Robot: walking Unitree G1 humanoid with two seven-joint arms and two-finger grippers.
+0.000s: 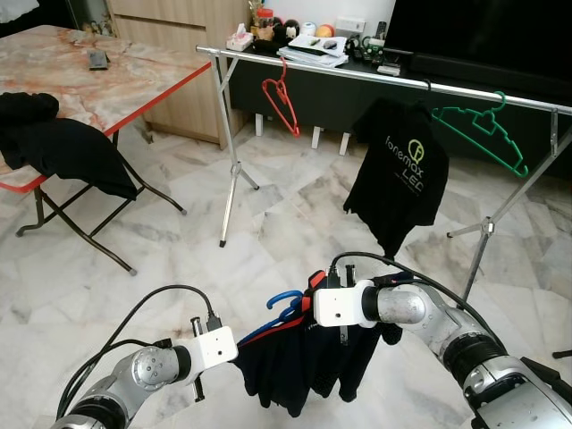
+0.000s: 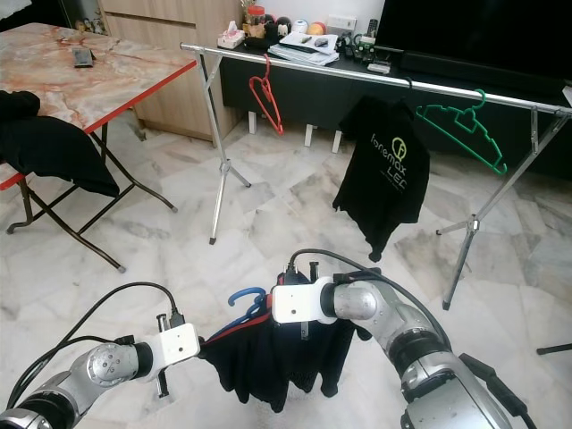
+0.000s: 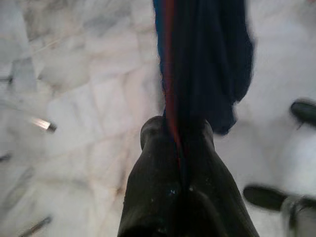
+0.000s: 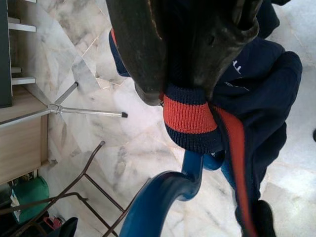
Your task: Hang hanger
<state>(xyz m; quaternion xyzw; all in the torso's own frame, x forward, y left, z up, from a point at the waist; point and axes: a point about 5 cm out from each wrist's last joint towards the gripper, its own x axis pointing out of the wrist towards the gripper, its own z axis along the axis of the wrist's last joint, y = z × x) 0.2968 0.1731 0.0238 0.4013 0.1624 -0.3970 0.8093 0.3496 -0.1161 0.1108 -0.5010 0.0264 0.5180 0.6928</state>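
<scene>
A blue hanger (image 1: 284, 306) carries a dark navy garment (image 1: 299, 365) with red trim, held low in front of me. My right gripper (image 4: 182, 94) is shut on the garment's red-and-navy collar just beside the blue hook (image 4: 163, 197). My left gripper (image 3: 177, 136) is shut on the garment's shoulder edge with the red stripe, at the hanger's left end. Ahead stands the metal clothes rail (image 1: 375, 79), with a red hanger (image 1: 281, 103), a black T-shirt (image 1: 399, 170) and a green hanger (image 1: 483, 130) on it.
A marble-topped folding table (image 1: 80, 85) with a red edge stands at the left, black clothes (image 1: 58, 143) draped on it. Behind the rail is a dark TV console (image 1: 357, 67) with clutter. The rail's legs (image 1: 228, 197) spread over the marble floor.
</scene>
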